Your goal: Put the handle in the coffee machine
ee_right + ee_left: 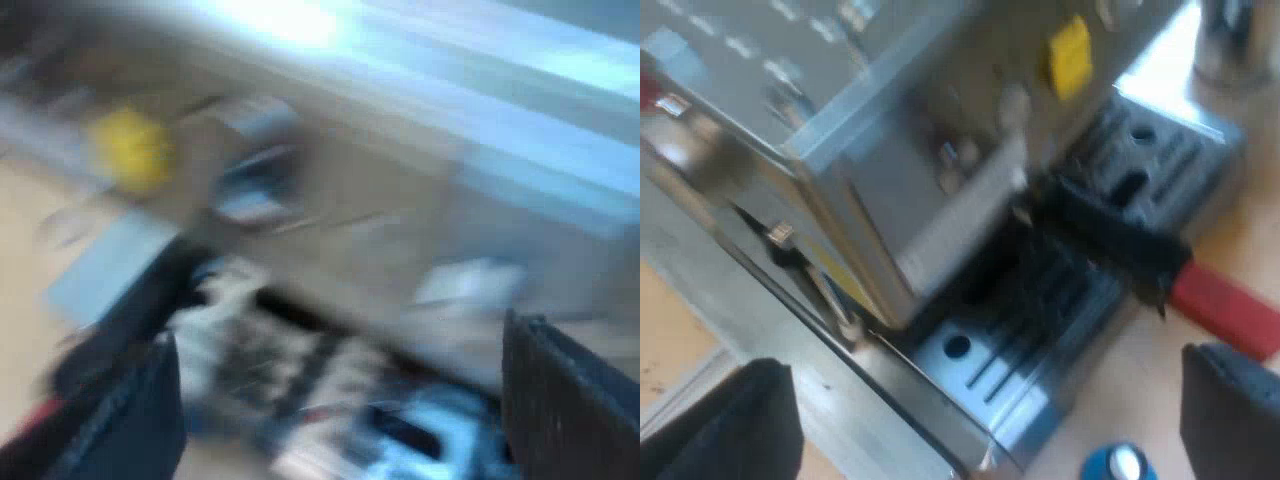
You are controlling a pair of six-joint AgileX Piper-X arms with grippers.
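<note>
The steel espresso machine point(890, 130) carries a yellow label point(1070, 52) on its front. A dark handle point(1110, 235) with a red end point(1225, 305) juts out from under the machine's front, over the slotted drip tray point(1040, 330). Its metal holder part is hidden under the machine. My left gripper point(985, 430) is open above the tray's corner, a short way from the handle, holding nothing. My right gripper point(350, 420) is open before the machine's front point(400, 200), above the drip tray point(300, 370), also holding nothing. A red patch point(30, 415) close by one right finger looks like the handle's end.
A blue tamper point(1122, 464) stands on the wooden tabletop point(1160, 380) beside the drip tray, between my left fingers. A metal object point(1230, 40) stands on the table beyond the machine. The yellow label point(130, 150) shows on the machine near my right gripper.
</note>
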